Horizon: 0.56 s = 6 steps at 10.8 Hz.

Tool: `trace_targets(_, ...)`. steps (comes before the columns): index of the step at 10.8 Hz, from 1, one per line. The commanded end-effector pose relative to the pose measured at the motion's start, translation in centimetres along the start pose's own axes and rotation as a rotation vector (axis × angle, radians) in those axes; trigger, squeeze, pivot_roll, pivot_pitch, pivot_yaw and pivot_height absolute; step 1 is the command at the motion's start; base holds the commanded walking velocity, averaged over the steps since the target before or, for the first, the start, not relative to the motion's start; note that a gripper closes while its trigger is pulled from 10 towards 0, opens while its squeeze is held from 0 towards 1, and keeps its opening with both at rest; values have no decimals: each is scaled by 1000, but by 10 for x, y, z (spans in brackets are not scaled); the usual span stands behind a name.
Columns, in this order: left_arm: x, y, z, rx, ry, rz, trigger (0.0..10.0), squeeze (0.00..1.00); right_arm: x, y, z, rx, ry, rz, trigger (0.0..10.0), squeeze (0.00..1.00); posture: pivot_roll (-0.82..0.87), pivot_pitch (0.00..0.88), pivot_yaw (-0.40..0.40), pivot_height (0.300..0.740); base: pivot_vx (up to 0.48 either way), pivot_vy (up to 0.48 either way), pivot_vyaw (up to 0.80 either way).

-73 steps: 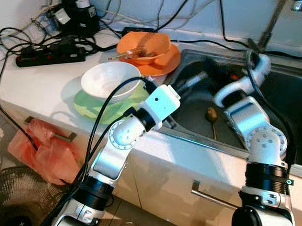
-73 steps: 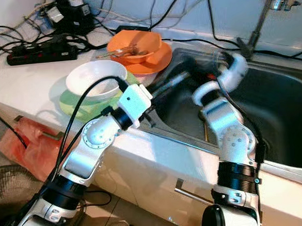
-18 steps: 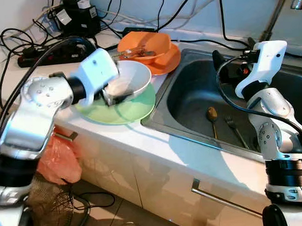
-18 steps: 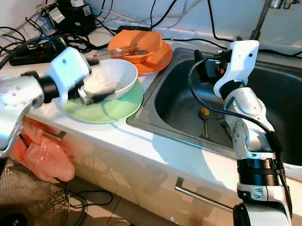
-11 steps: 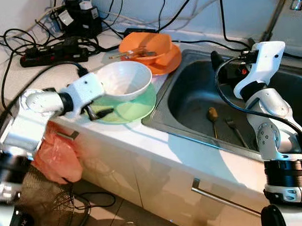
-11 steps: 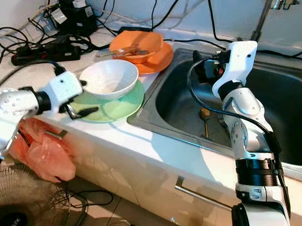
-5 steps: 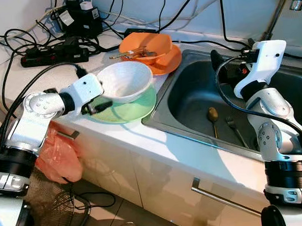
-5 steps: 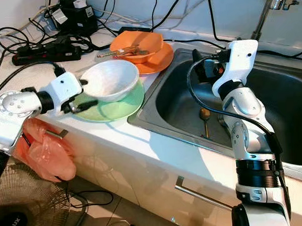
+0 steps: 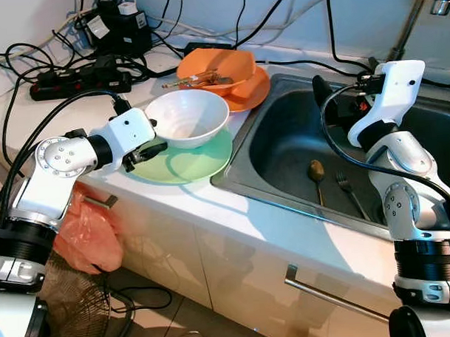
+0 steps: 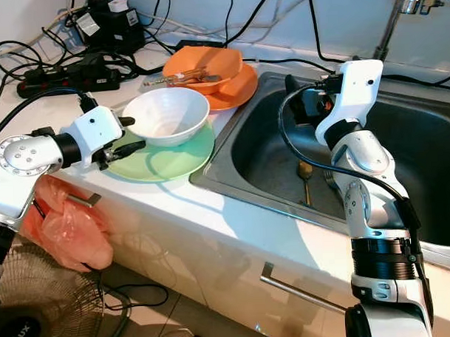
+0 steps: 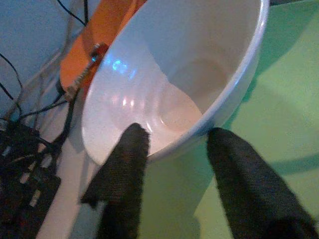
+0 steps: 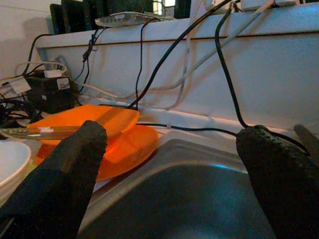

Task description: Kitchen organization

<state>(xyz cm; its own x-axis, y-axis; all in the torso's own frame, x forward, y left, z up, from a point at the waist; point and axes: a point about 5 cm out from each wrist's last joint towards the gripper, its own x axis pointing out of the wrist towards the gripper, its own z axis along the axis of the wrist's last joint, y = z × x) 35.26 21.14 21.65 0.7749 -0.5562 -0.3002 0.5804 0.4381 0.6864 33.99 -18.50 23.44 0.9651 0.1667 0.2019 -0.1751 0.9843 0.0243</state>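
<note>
Counter (image 9: 53, 115), pale, beside a steel sink (image 9: 283, 148). White bowl (image 9: 186, 118): upright on a green plate (image 9: 188, 161) near the counter's front edge. Left gripper (image 9: 145, 153): at the bowl's near rim, fingers (image 11: 122, 174) spread, one inside the rim and one outside against the wall (not visibly pressed shut on it). Orange bowl (image 9: 215, 65) on an orange plate (image 9: 244, 94): behind the white bowl, utensils lying across it. Spoon (image 9: 316, 173) and fork (image 9: 348, 188): on the sink floor. Right gripper (image 12: 169, 164): raised over the sink, fingers wide apart, holding nothing. Power strip (image 9: 78, 81) and cables: back of the counter.
</note>
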Motion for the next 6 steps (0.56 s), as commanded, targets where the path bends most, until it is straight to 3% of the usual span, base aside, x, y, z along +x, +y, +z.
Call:
trace_targets(1,-3,8,8,30,-38,42,0,0,0,1,2,17,0,9,10000,0,292,26,35,740,0,0,0)
trace_targets(3,-2,5,27,64,-139,95,0,0,1,0,2,65,5,4,10000,0,298,27,32,740,0,0,0)
trace_targets(5,5,-31,28,89,-184,26,0,0,2,0,0,126,34,10,10000,0,300,26,29,740,0,0,0)
trace_targets(6,7,-38,32,76,-203,14,0,0,3,-1,-1,133,45,10,10000,0,301,26,27,740,0,0,0)
